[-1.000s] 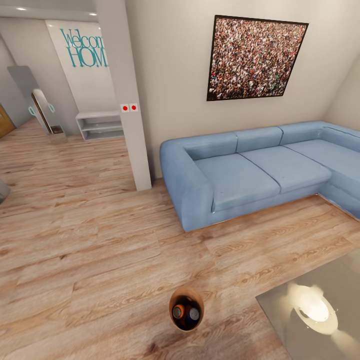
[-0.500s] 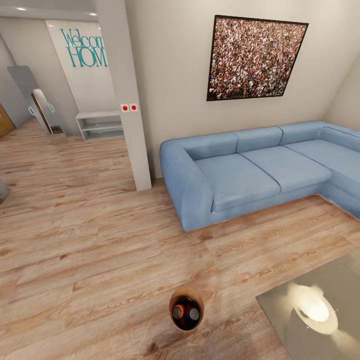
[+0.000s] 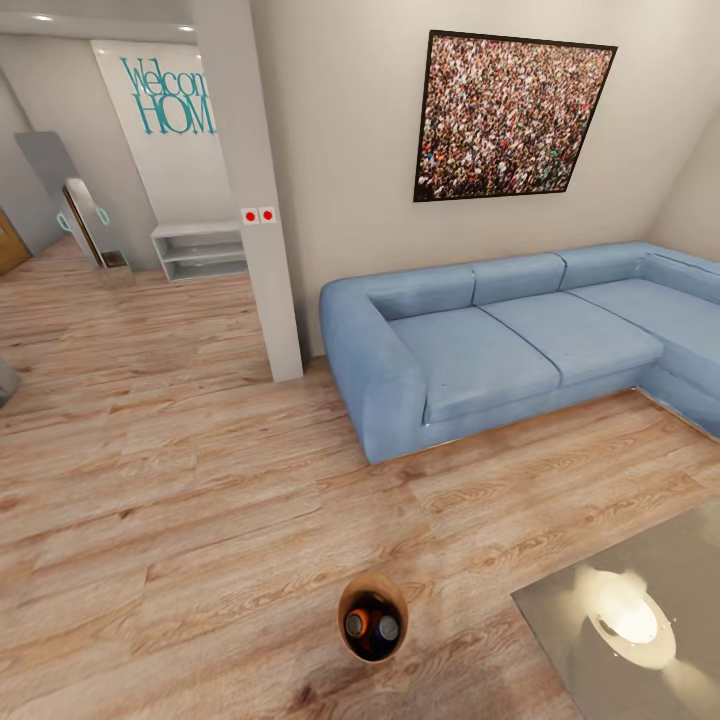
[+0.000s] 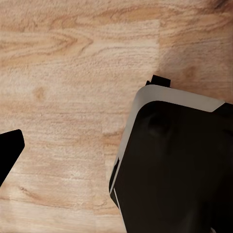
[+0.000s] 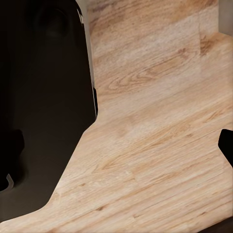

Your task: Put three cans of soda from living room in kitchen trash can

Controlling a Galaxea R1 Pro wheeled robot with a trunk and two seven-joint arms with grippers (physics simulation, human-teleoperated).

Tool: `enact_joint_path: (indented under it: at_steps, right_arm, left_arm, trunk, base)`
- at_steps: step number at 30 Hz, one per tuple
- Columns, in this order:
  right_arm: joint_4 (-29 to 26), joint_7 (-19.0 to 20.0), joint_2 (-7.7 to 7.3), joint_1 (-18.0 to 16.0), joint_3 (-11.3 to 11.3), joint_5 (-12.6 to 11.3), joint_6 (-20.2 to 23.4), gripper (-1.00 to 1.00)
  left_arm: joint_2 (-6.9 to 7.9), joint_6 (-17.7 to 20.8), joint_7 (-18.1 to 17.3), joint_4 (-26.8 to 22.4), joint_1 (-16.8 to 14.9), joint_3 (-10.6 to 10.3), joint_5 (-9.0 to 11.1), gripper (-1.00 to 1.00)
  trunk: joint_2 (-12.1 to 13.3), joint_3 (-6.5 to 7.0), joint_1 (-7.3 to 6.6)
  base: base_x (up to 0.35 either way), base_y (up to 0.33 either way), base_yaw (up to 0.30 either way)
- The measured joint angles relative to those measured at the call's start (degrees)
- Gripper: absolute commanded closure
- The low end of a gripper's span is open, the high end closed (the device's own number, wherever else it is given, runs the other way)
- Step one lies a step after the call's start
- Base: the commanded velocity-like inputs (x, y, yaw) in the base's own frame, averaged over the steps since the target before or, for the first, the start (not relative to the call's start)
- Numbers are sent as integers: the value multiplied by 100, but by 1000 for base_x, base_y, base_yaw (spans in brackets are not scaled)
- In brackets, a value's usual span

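Beside the near corner of the glass-topped low table (image 3: 640, 610), the trash can (image 3: 373, 617) stood upright on the wood-plank floor (image 3: 180, 480), its brown inside open to the head camera. Down in it sat soda cans: one orange can (image 3: 355, 625) and one blue can (image 3: 388, 628) showed their silvery tops side by side, and a darker shape behind them could not be made out for certain. The bin stood well apart from the light-blue corner sofa (image 3: 500, 340), which ran along the far wall beyond the table. Above the sofa hung the framed crowd picture (image 3: 510, 117). To the sofa's other side rose a pale pillar (image 3: 255, 190) with two red switches (image 3: 258, 215), and past it a white low shelf (image 3: 200, 250) sat under teal lettering (image 3: 168, 95) on the wall. The glass tabletop carried the bright reflection of a lamp (image 3: 625, 620).

The wrist cameras gave what the head camera did not: the floor from close above. From the left wrist, a black body with a pale edge (image 4: 179, 165) hung over the planks and one dark tip (image 4: 8, 148) poked in at the border. From the right wrist, a similar black mass (image 5: 43, 102) covered one side and a dark tip (image 5: 227, 145) sat at the opposite border. Whether either gripper was spread or pressed together, I could not tell.
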Motion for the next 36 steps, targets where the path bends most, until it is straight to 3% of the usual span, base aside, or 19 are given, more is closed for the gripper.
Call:
enact_joint_path:
  at_steps: [36]
  right_arm:
    - [0, 2, 0, 0, 0, 0, 1, -100]
  left_arm:
    - [0, 0, 0, 1, 0, 0, -2, -100]
  trunk:
    - [0, 0, 0]
  base:
    - [0, 0, 0]
